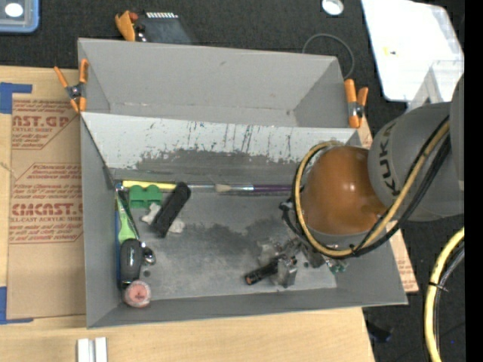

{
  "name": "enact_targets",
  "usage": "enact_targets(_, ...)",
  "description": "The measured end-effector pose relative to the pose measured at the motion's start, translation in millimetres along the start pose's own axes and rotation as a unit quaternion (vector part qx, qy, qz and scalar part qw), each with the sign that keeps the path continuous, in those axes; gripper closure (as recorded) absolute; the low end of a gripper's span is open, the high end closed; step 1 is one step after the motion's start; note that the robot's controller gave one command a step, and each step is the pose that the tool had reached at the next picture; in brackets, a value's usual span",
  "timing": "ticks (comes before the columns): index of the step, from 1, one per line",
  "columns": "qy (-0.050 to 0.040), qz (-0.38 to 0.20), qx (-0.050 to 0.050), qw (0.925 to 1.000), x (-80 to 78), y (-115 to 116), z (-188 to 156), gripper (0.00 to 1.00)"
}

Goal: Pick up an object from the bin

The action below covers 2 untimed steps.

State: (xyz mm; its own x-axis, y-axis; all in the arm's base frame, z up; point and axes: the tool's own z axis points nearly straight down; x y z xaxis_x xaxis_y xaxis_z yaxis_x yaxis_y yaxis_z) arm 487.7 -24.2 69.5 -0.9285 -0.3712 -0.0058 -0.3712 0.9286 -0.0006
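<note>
My gripper (pixel 287 260) is low over the bin floor at the front right, partly hidden under the arm's orange cover. A small black elongated thing (pixel 259 275) lies on the floor just to its left, touching or nearly touching the gripper's metal end. I cannot tell whether the gripper holds it. A thin brush with a purple handle (pixel 245 190) lies along the foot of the back wall, its right end running under the cover.
At the left lie a black bar (pixel 172 209), a green block (pixel 143 197), a small white piece (pixel 151 216), a yellow-green stick (pixel 121 219), a dark rounded thing (pixel 130 259) and a pink round thing (pixel 136 294). The arm covers the bin's right side.
</note>
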Motion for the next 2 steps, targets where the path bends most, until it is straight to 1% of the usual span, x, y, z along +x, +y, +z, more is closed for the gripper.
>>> enact_targets(1,0.0000,0.000,0.000,1.0000,0.0,0,0,1.00)
enact_targets(2,0.0040,0.000,-0.002,1.0000,2.1,1,-21,1.00)
